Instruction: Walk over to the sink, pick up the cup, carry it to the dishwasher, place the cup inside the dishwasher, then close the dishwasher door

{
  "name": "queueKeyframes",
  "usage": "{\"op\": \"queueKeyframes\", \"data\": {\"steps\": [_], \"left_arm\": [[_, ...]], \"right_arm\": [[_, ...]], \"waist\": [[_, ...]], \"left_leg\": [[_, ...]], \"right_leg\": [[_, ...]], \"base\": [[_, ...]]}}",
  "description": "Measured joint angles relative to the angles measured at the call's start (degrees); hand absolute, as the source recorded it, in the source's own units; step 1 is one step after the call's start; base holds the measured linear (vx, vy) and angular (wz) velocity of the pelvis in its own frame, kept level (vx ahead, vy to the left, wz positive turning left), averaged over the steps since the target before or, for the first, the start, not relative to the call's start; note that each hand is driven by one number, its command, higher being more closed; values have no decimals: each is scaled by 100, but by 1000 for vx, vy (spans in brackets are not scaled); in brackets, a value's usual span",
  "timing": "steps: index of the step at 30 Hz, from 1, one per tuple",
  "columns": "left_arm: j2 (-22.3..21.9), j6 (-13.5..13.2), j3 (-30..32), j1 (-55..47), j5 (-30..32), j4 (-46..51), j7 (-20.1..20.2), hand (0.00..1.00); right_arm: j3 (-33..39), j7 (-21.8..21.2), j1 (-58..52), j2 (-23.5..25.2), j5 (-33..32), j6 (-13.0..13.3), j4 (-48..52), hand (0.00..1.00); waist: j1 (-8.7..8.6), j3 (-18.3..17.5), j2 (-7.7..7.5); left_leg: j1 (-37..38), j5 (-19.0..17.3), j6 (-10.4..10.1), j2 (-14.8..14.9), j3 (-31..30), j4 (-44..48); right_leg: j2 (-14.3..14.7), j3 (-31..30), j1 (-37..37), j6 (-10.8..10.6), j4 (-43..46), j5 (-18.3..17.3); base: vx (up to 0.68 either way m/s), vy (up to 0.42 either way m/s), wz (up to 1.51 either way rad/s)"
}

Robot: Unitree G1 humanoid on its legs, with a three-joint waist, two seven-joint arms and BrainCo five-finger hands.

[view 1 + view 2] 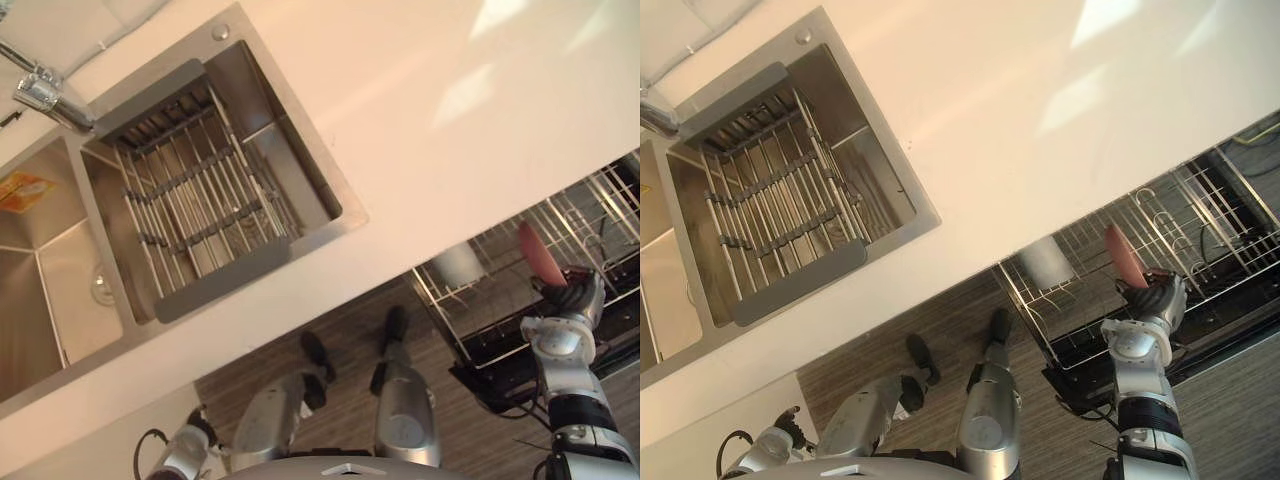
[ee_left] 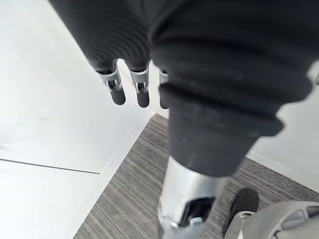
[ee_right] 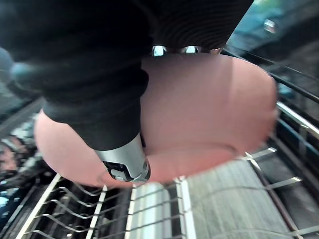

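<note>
A salmon-pink plate point(image 1: 538, 255) hangs tilted over the pulled-out wire rack point(image 1: 1080, 250) of the open dishwasher, at the right under the counter edge. My right hand point(image 1: 575, 300) is shut on the plate from below. In the right wrist view the plate point(image 3: 209, 114) sits between the thumb point(image 3: 124, 159) and the fingers, with rack wires just beyond it. My left hand point(image 2: 129, 84) hangs low at the left beside a white cabinet, its fingers straight and holding nothing.
A white cup point(image 1: 458, 265) stands in the rack's near corner. A steel double sink point(image 1: 60, 260) with a wire drainer point(image 1: 190, 190) and a faucet point(image 1: 45, 92) lies to the left in the pale countertop point(image 1: 450, 120). Grey striped floor point(image 2: 129, 199) runs below.
</note>
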State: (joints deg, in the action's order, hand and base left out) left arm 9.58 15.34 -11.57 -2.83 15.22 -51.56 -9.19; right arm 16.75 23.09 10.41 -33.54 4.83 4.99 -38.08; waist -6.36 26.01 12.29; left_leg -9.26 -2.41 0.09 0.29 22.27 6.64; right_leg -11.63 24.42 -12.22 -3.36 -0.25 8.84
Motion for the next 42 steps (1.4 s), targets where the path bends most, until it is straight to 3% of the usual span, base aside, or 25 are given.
{"op": "queueKeyframes", "data": {"steps": [3, 7, 9, 12, 16, 20, 23, 26, 28, 33, 37, 42], "left_arm": [[-12, 29, 0, 4, -20, 111, 74, 0], [-38, 14, 5, 14, 71, 145, 247, 0], [-55, -17, 11, 13, 104, 146, 296, 0], [-77, -38, 27, -2, 396, 147, 401, 0], [-31, -19, 83, -38, 778, 154, 468, 0], [48, 48, 275, -181, 1570, 301, 464, 0], [109, 130, 380, -298, 1765, 298, 474, 0], [101, 237, 495, -369, 1760, 137, 466, 0], [59, 280, 500, -434, 1687, 15, 458, 0], [-105, 314, 504, -472, 1349, -148, 456, 0], [-115, 518, 518, -400, 1252, -258, 477, 0], [-136, 665, 515, -342, 1182, -427, 759, 0]], "right_arm": [[21, -797, 49, -21, -860, 123, -127, 0], [2, -1539, 52, -7, -890, 467, -102, 0], [-33, -1687, 23, 57, -852, 630, -55, 0], [-82, -1799, -264, 230, -557, 858, 399, 0], [-19, -1889, -615, 422, -491, 1115, 881, 0], [1003, -1656, -1217, 630, -492, 1529, 1541, 0], [1676, -1334, -1471, 631, -525, 1731, 1799, 0], [2423, -737, -1800, 639, -700, 1742, 1916, 0], [3018, -356, -2058, 678, -1195, 1702, 1899, 0], [3939, -94, -2579, 1147, -1636, 1393, 1441, 0], [3717, -378, -2872, 2199, -2470, 1337, 973, 0], [2735, -1599, -3005, 3347, -3723, 1434, 529, 0]], "waist": [[-13, 75, 25], [12, 75, 23], [18, 74, 13], [25, 61, -37], [13, -238, -273], [-43, -680, -595], [-144, -938, -708], [-230, -1172, -821], [-375, -1344, -875], [-576, -1637, -965], [-633, -1678, -1024], [-608, -1717, -946]], "left_leg": [[11, 97, -150, -46, -205, -124], [84, 183, -271, -47, -304, -186], [158, 183, -271, -37, -356, -191], [344, 181, -270, -35, -403, -197], [362, 175, -272, -14, -471, -263], [654, 90, -210, 47, -484, -379], [783, 30, -199, 96, -436, -387], [973, -8, -235, 174, -301, -430], [1090, -12, -242, 249, -176, -503], [1262, -50, -319, 379, 4, -581], [1416, -84, -383, 442, 183, -580], [1438, -177, -457, 466, 420, -571]], "right_leg": [[-49, -2, -107, 19, 157, -83], [-129, 39, -174, 52, 531, -283], [-163, 93, -134, 54, 706, -406], [-210, 162, 36, 16, 866, -572], [-186, 225, 54, 23, 864, -593], [-101, 292, 343, -12, 814, -641], [-20, 272, 485, -17, 718, -639], [109, 169, 645, 21, 560, -583], [225, 137, 745, 35, 416, -557], [401, 40, 860, 78, 309, -574], [492, -99, 969, 73, 205, -578], [568, -214, 1032, 108, -53, -426]], "base": [[17, -4, 2], [14, -15, 10], [7, -19, 18], [3, -12, 16], [8, -13, 7], [34, -17, 3], [59, -18, -11], [71, -45, -24], [76, -62, -21], [44, -54, -21], [-23, -18, -20], [-47, 7, -21]]}}
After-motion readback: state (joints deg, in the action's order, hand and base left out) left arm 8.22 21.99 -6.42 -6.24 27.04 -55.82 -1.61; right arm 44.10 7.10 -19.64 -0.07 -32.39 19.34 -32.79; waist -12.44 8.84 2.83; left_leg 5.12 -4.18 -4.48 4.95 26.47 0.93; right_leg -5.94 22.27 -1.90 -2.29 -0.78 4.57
